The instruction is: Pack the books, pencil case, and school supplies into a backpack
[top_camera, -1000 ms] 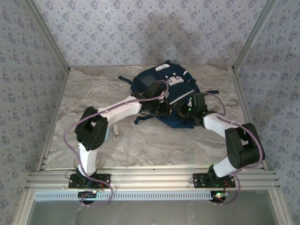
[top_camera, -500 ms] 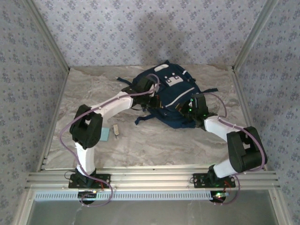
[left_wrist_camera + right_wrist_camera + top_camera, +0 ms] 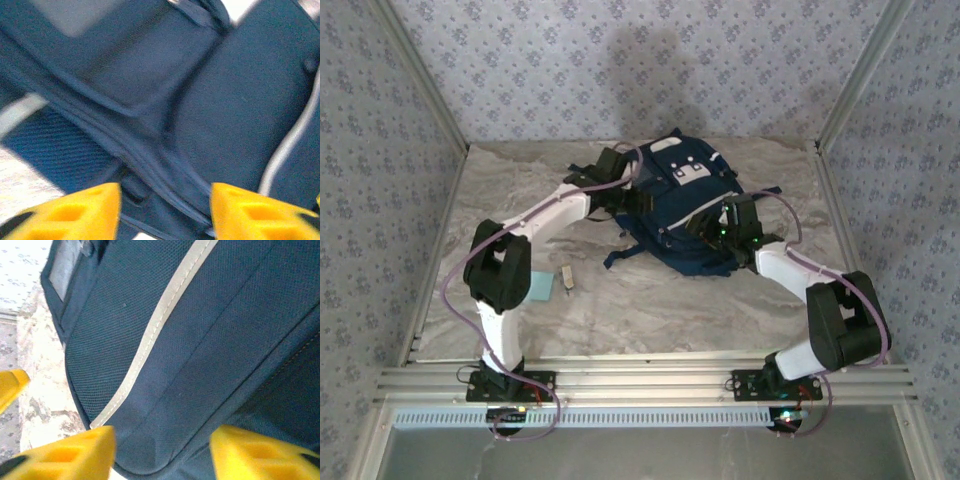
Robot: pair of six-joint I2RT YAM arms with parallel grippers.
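Here the marble-patterned table [image 3: 650, 310] carries the navy backpack [image 3: 685, 200] toward its far middle. The backpack lies in about the same place and shape as a second ago, still between the two arms. The left arm has shifted slightly farther back at the bag's left side. The left gripper [image 3: 165, 215], clamped a moment earlier, now stands with jaws parted and empty, navy fabric beyond them. The right gripper [image 3: 162, 455], at the bag's near-right edge, has likewise let go and is half open below the white stripe [image 3: 160, 325], holding nothing. The light-blue pad [image 3: 542, 288] is still outside, well apart from the bag and partly behind the left elbow. The beige eraser block [image 3: 566, 279] lies just beside the pad.
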